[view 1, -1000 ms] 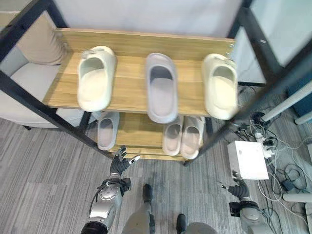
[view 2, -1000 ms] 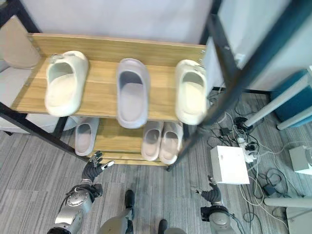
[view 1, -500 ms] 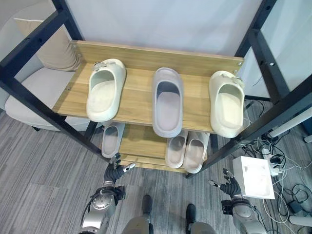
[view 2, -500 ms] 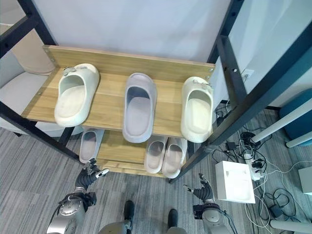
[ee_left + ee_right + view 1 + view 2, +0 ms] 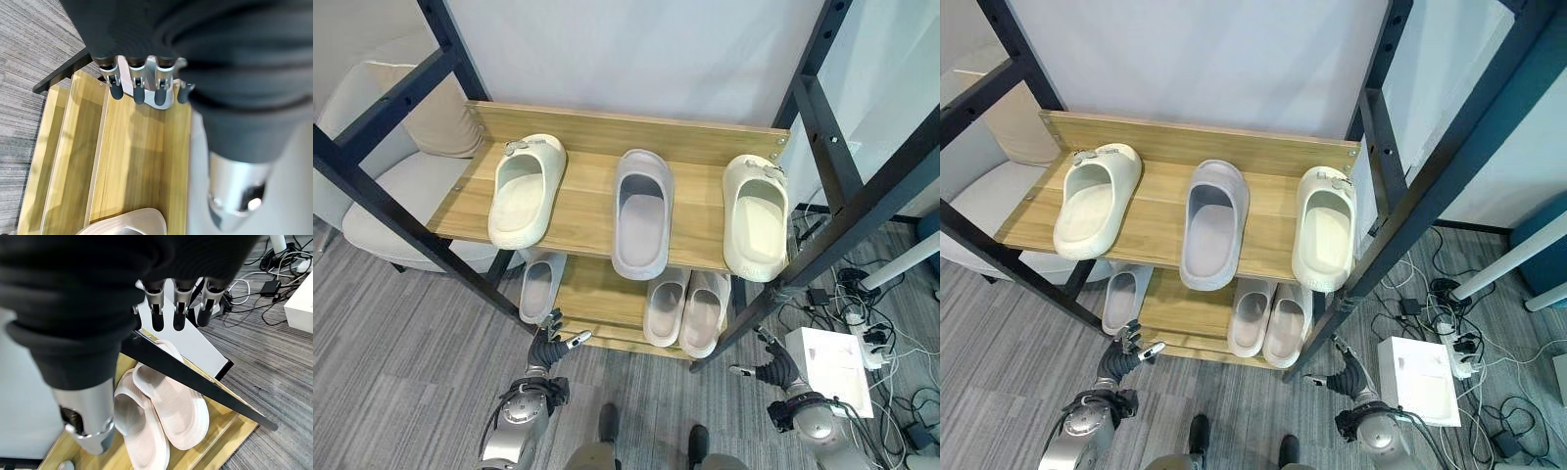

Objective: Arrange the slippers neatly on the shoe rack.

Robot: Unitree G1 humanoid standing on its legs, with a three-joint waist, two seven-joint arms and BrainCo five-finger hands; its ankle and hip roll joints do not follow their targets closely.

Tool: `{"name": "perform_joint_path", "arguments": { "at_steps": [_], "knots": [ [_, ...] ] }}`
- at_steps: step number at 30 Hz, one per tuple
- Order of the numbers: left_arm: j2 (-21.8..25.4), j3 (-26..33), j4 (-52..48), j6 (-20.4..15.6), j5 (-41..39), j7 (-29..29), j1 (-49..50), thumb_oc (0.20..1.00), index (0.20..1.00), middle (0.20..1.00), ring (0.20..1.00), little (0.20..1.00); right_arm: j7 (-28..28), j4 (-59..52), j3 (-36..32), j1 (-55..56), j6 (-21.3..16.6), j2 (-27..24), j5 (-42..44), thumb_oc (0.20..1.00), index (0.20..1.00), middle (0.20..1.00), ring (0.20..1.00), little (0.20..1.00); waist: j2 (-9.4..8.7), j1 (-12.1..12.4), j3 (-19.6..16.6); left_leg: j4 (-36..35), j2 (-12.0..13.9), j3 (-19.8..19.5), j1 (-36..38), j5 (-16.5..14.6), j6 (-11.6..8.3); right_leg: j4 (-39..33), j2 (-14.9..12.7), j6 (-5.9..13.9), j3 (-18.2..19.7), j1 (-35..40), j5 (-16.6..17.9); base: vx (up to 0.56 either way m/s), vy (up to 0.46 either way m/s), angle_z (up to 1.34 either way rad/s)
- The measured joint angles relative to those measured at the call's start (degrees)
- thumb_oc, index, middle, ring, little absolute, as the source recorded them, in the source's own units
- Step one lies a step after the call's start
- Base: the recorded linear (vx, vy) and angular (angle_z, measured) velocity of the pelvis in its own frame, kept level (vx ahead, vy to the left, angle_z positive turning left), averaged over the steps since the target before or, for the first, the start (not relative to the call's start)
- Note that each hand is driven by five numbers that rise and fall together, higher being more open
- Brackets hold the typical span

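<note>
Overhead, the shoe rack (image 5: 570, 211) stands against a pale wall, a black metal frame carrying wooden shelves. On its upper shelf three slippers lie apart in a row, toes towards the wall: a cream slipper (image 5: 525, 189) at the left, a grey slipper (image 5: 641, 211) in the middle with its heel just over the front edge, and a second cream slipper (image 5: 755, 215) at the right. On the lower shelf a pale grey slipper (image 5: 538, 284) lies alone at the left, while two pink slippers (image 5: 685, 309) lie side by side, touching, at the right.

Below the rack, over the grey carpet floor (image 5: 401, 382), the left robot hand (image 5: 549, 346) hangs with its fingers spread and relaxed, holding nothing; its wrist view looks onto the lower wooden boards. The right robot hand (image 5: 771, 366) hovers near the rack's front right post, fingers likewise loose and empty; its wrist view looks onto the pink pair.

A white box (image 5: 830, 358) and cables (image 5: 891, 338) lie on the floor at the right. A cushioned chair (image 5: 401, 186) stands behind the rack at the left.
</note>
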Motion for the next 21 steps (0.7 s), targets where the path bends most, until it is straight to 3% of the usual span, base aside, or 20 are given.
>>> {"name": "perform_joint_path", "arguments": {
  "at_steps": [5,8,11,12,14,17,21],
  "knots": [
    [0.0,0.0,-0.4,0.0,0.5,0.1,0.4,1.0,1.0,1.0,1.0,1.0,1.7,2.1,-2.6,8.2,-1.9,0.9,-3.8,1.0,1.0,1.0,1.0,1.0,-0.5,-1.8,-0.5,0.0,0.0,0.5,0.1,0.0,0.02,0.0,-0.1,0.01,0.2,-0.1,0.0,-0.01,0.005,-0.05],
    [0.1,0.0,-0.4,0.0,0.4,0.2,0.2,1.0,1.0,1.0,1.0,1.0,0.4,13.6,-4.1,7.7,-1.1,2.5,-3.8,1.0,1.0,1.0,1.0,1.0,-1.07,-2.5,-0.9,0.0,0.0,0.9,0.2,-0.2,-0.02,0.0,-0.1,0.02,0.5,-0.3,0.0,-0.03,0.003,-0.07],
    [0.3,-0.2,-0.3,-0.1,0.4,0.5,-0.1,1.0,1.0,1.0,1.0,1.0,-2.4,35.4,-3.9,2.5,0.1,6.4,-3.0,1.0,1.0,1.0,1.0,1.0,-1.54,-2.8,-1.2,0.0,0.1,1.2,0.2,-0.2,-0.06,0.0,0.0,0.08,1.5,-0.5,0.0,-0.02,-0.014,-0.08],
    [0.4,-0.5,-0.3,-0.1,0.4,0.5,-0.1,1.0,1.0,1.0,1.0,1.0,-2.7,36.6,-3.7,2.4,0.4,7.3,-2.9,1.0,1.0,1.0,1.0,1.0,-1.39,-2.8,-1.2,0.0,0.1,1.3,0.0,-0.3,-0.1,0.0,-0.1,0.19,1.7,-0.8,0.0,-0.01,-0.008,-0.1],
    [1.7,-1.8,-0.6,-0.1,0.4,0.5,-0.1,1.0,1.0,1.0,1.0,1.0,-2.7,33.3,-2.2,1.0,0.6,7.3,-1.9,1.0,1.0,1.0,1.0,1.0,-1.11,-2.8,-1.4,0.0,0.1,1.3,0.1,-0.4,0.05,0.0,-0.1,0.26,1.7,-0.8,0.1,-0.01,0.0,-0.04],
    [1.6,-2.5,-0.9,-0.1,0.4,0.1,0.0,1.0,1.0,1.0,1.0,1.0,-2.4,14.8,3.3,-0.4,0.2,4.4,-2.1,1.0,1.0,1.0,1.0,1.0,0.02,-2.3,-1.6,0.0,0.0,1.3,0.2,-0.6,0.28,0.0,-0.1,0.22,1.5,-0.5,0.2,0.0,0.011,0.04],
    [0.8,-2.4,-1.0,-0.1,0.4,0.1,0.5,1.0,1.0,1.0,1.0,1.0,-2.2,0.8,3.4,-4.0,0.0,1.2,-5.8,1.0,1.0,1.0,1.0,1.0,1.29,-1.1,-2.2,0.0,-0.1,0.7,0.3,-0.7,0.16,0.0,-0.2,0.14,1.1,0.0,0.1,0.01,0.011,0.1]
  ]
}}
